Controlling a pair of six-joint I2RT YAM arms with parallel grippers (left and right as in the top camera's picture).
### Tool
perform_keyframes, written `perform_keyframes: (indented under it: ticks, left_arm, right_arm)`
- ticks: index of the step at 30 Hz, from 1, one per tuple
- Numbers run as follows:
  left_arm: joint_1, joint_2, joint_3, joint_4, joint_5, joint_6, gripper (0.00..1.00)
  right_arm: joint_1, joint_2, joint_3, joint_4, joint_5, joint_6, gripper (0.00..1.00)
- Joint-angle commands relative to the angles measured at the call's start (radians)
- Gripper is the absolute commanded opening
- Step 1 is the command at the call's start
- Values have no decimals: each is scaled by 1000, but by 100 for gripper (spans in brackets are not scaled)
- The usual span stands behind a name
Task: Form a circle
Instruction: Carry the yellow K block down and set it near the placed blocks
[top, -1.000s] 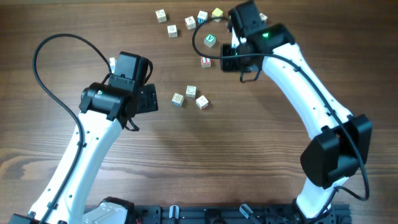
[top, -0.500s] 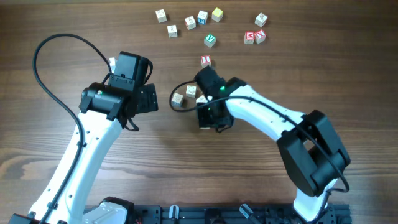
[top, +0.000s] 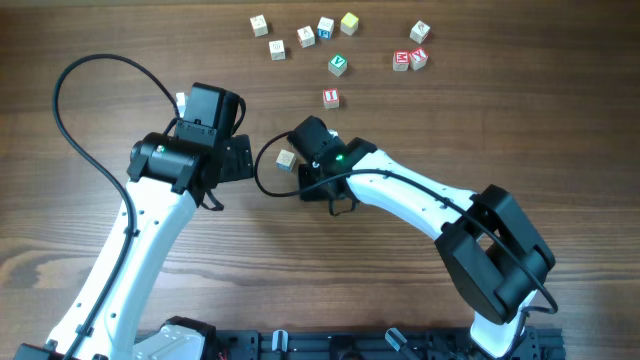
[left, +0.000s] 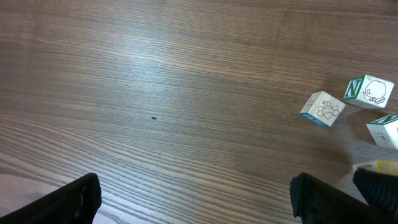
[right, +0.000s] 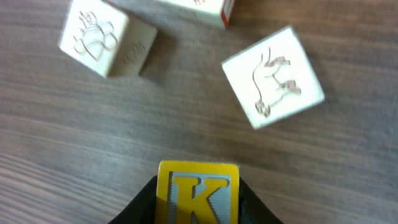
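Progress looks partial: the right gripper (right: 198, 208) pinches the yellow K cube (right: 198, 186) just short of the animal cube (right: 273, 78) and the second pale cube (right: 102, 37) — pale starters of the circle (top: 286, 158) at mid-table. The red-faced cube (top: 330, 97) lies apart, not yet brought in. The left gripper (left: 196, 202) gapes wide, holding nothing. Overhead, the right wrist hides most of the cluster — and a third cube (right: 196, 5) is cut off at the wrist view's top edge.

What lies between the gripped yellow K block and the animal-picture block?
Only bare table between K block and animal-picture block, in the right wrist view.
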Motion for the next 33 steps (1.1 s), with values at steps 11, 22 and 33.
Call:
perform_keyframes:
  ticks: [11,22,33]
  left_arm:
    - [3,-5,7,3,5,-13,100]
    - [3,-5,7,3,5,-13,100]
    - [3,-5,7,3,5,-13,100]
  right_arm:
    - [-3,15,-38,48,28,14,61]
    - [-4,5,-37,-2,-32,11,92]
    - [-128,-241,-37,-54,37,14,100]
